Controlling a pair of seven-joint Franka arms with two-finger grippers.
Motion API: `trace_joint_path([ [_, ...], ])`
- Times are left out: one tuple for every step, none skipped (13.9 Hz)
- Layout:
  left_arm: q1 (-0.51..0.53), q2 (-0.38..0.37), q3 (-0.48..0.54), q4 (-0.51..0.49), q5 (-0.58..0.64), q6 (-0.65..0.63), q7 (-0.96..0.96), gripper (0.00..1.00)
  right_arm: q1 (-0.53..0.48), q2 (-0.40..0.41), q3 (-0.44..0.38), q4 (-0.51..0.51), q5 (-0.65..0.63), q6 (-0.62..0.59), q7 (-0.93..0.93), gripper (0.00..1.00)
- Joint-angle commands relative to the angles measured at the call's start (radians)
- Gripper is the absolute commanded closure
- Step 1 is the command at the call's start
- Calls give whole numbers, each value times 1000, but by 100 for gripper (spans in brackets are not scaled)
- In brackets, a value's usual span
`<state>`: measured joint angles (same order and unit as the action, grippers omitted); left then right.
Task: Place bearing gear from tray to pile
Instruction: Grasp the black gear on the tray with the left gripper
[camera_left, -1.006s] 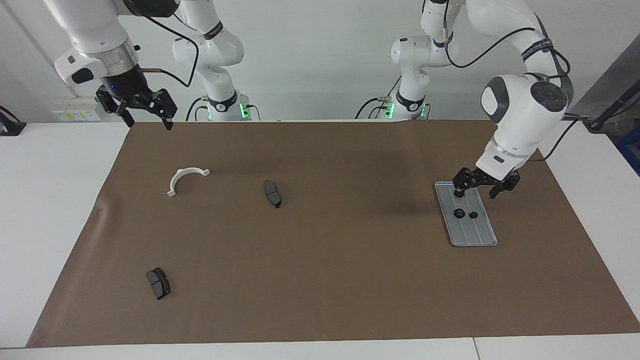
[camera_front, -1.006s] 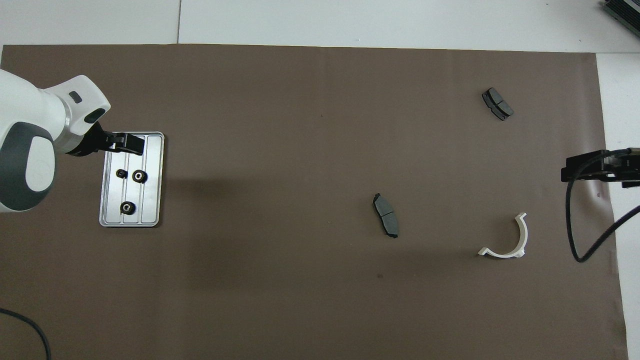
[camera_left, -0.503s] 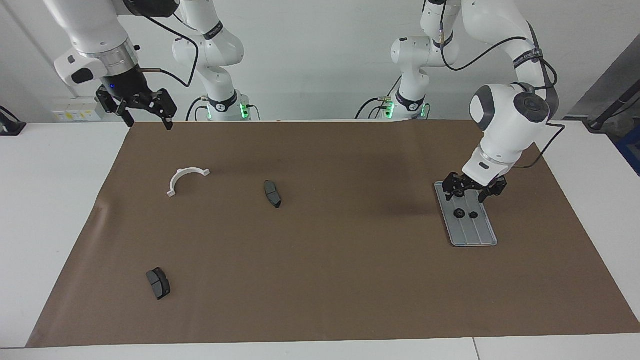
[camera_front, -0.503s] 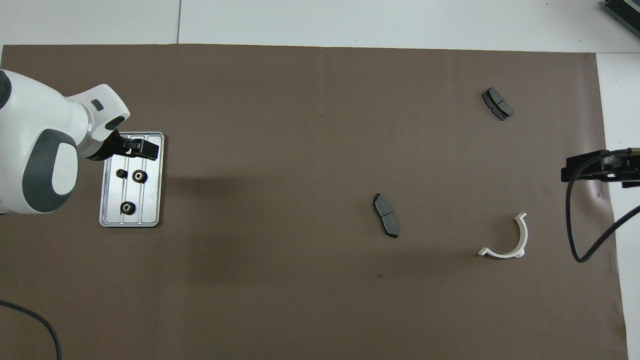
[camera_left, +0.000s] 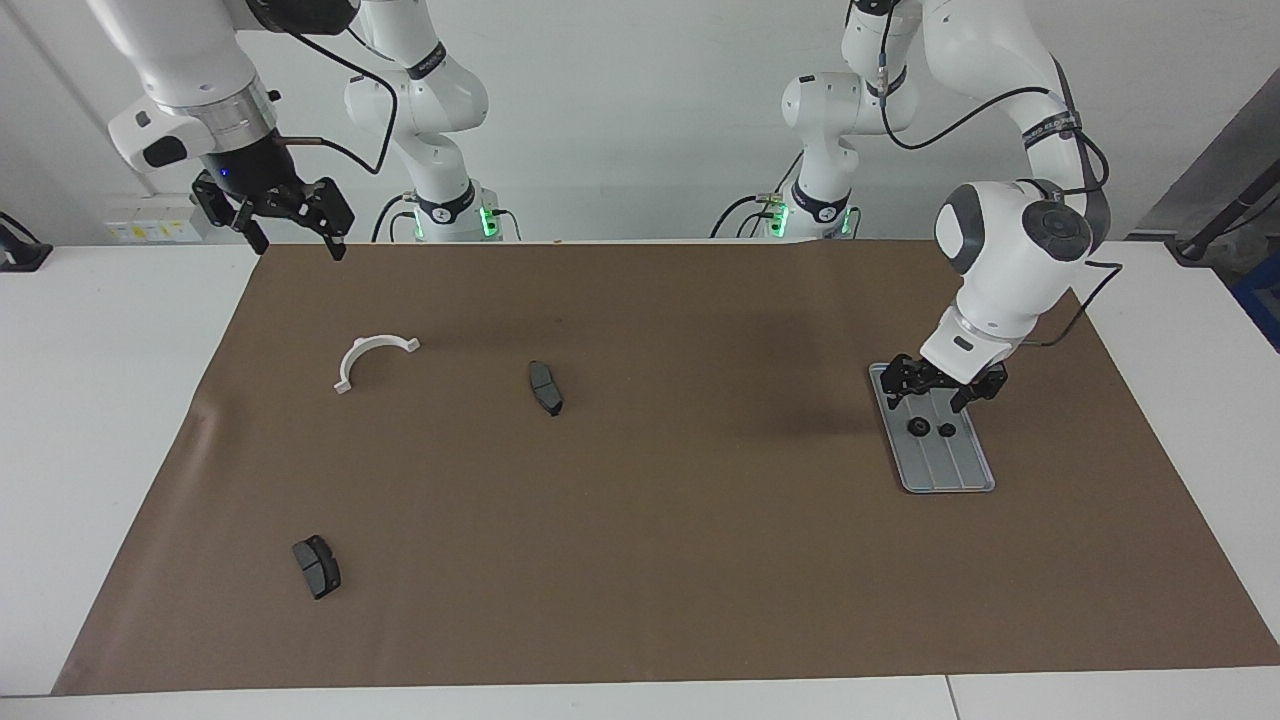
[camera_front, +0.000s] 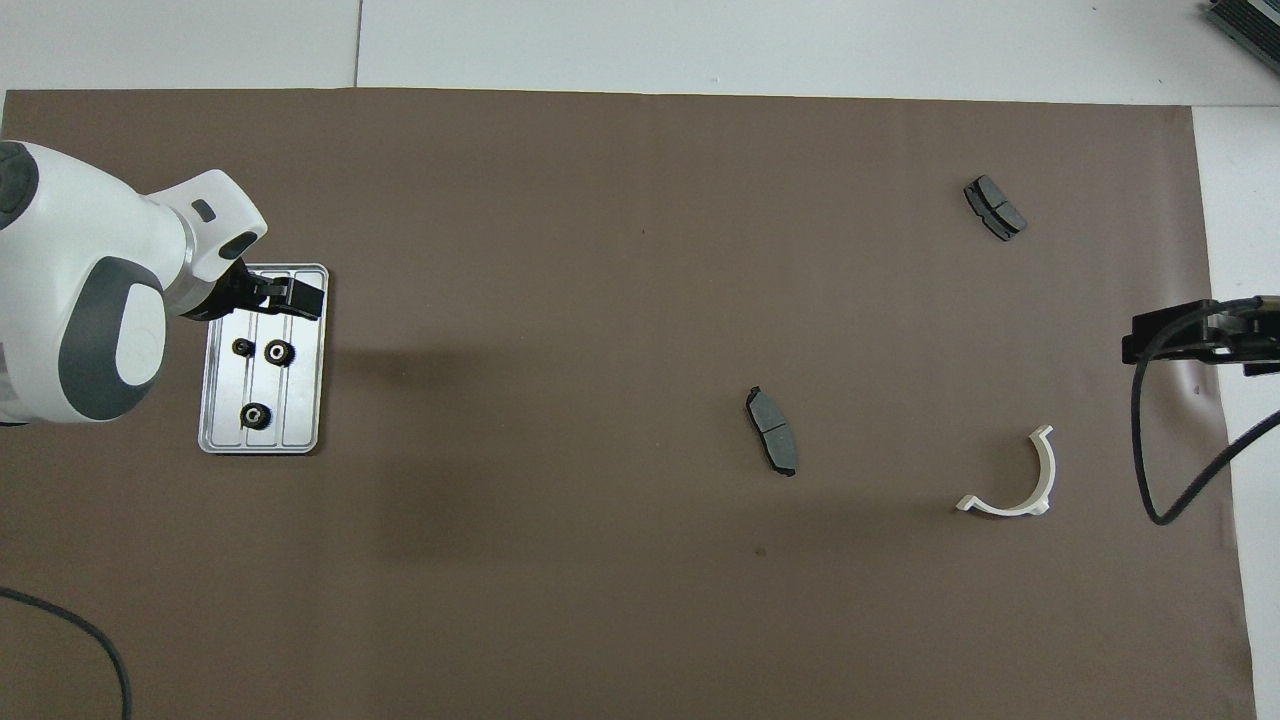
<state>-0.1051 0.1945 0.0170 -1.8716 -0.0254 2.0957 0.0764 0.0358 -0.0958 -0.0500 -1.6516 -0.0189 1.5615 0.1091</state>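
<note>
**— What's in the tray?**
— I count three gears (camera_front: 279, 352) in the tray (camera_front: 300, 400) from overhead. Two lie side by side around its middle and one sits alone, nearer the robots. From the facing view I make out only two gears (camera_left: 915, 427) on the tray (camera_left: 950, 465); the gripper covers the third.

**— And the hands?**
— My left gripper (camera_left: 925, 397) hangs low over the tray, fingers spread, nothing between them. From above, the left gripper (camera_front: 275, 297) shows over the tray's end. The right gripper (camera_left: 300, 245) waits in the air over the mat's edge at the right arm's end, released and empty.

**— The rest of the surface?**
— A brown mat (camera_left: 700, 560) covers most of the white table (camera_left: 110, 400). The tray lies at the left arm's end. A white half-ring bracket (camera_left: 362, 349) lies toward the right arm's end, one brake pad (camera_left: 545, 388) near the middle, and another brake pad (camera_left: 316, 567) farther from the robots. Both arm bases stand before a plain white wall.
</note>
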Motion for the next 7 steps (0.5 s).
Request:
trace_joint_path([
  [1,29,11,-3,-10,20,-9,0,-2,-12,1,0,17,-21,3,0],
  [8,43,14,-3,-10,29,-9,0,-2,-12,1,0,17,-21,3,0],
  [25,66,14,-4,-10,46,-9,0,-2,-12,1,0,17,-21,3,0],
  [37,81,14,-6,-10,64,-9,3,-2,-10,1,0,17,-21,3,0],
  [39,95,14,-9,-10,81,-9,5,-2,-12,1,0,17,-21,3,0],
  [47,102,17,-11,-11,86,-9,8,-2,-12,1,0,17,-21,3,0],
  [56,103,17,-18,-11,87,-10,14,-2,-12,1,0,17,-21,3,0],
])
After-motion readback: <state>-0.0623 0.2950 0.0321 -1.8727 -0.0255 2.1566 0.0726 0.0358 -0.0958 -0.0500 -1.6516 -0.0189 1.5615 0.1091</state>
